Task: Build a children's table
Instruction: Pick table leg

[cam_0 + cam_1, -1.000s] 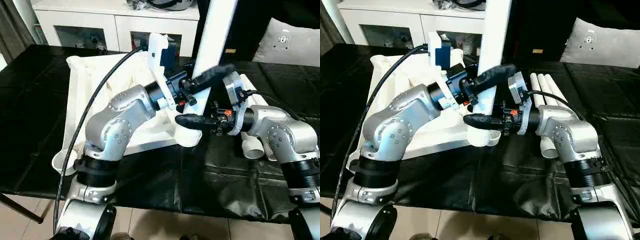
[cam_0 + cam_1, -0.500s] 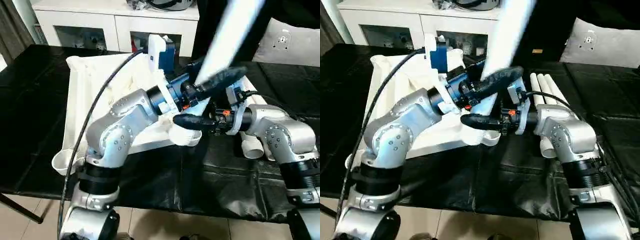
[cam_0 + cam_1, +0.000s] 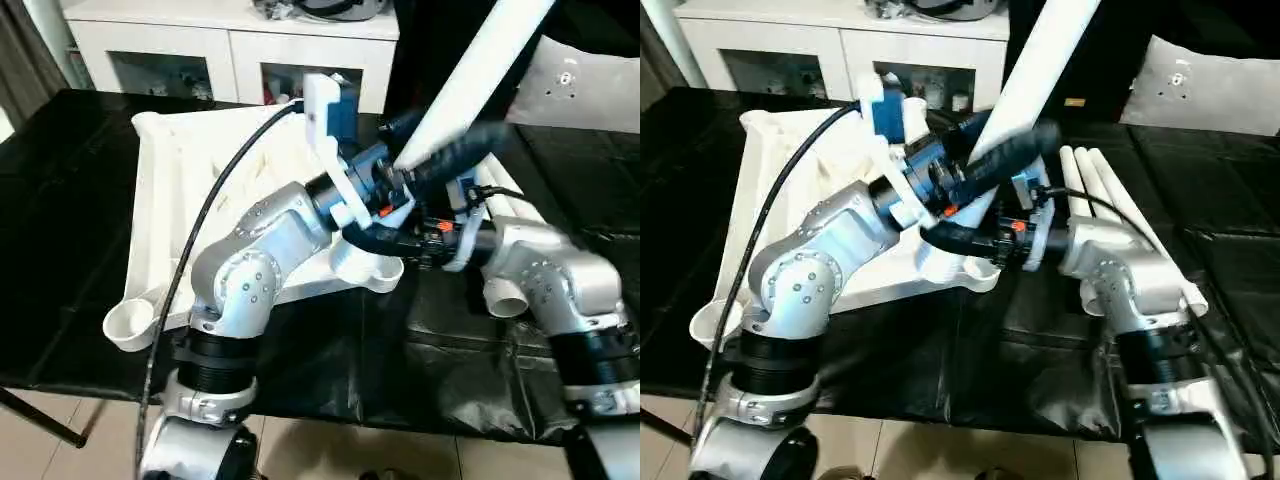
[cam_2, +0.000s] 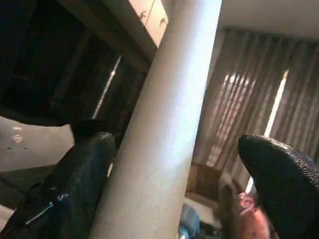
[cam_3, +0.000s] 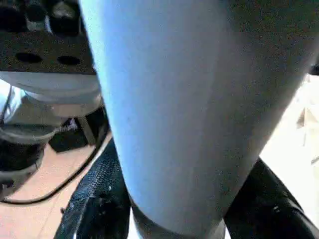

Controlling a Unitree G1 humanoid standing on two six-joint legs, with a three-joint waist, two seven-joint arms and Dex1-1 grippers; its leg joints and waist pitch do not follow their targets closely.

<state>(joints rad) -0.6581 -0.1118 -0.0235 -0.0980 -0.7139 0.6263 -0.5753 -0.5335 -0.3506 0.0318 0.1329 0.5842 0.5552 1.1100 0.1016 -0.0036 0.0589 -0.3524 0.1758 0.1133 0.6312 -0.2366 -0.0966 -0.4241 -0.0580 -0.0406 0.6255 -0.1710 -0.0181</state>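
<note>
On the black-covered surface (image 3: 90,250), the upturned white table top (image 3: 185,200) is lying ribbed side up, round corner sockets showing. Above its near right corner socket (image 3: 372,268) a long white leg (image 3: 470,80) is held in the air, tilting up toward the robot's right. Left gripper (image 3: 440,150) is letting go of this leg, one finger touching it, the other (image 4: 284,174) standing a little apart. Right gripper (image 3: 385,235) is clenching the leg's lower end just above the socket. Spare legs (image 3: 1095,175) are lying side by side right of the table top. White cabinet (image 3: 230,45) is standing behind
</note>
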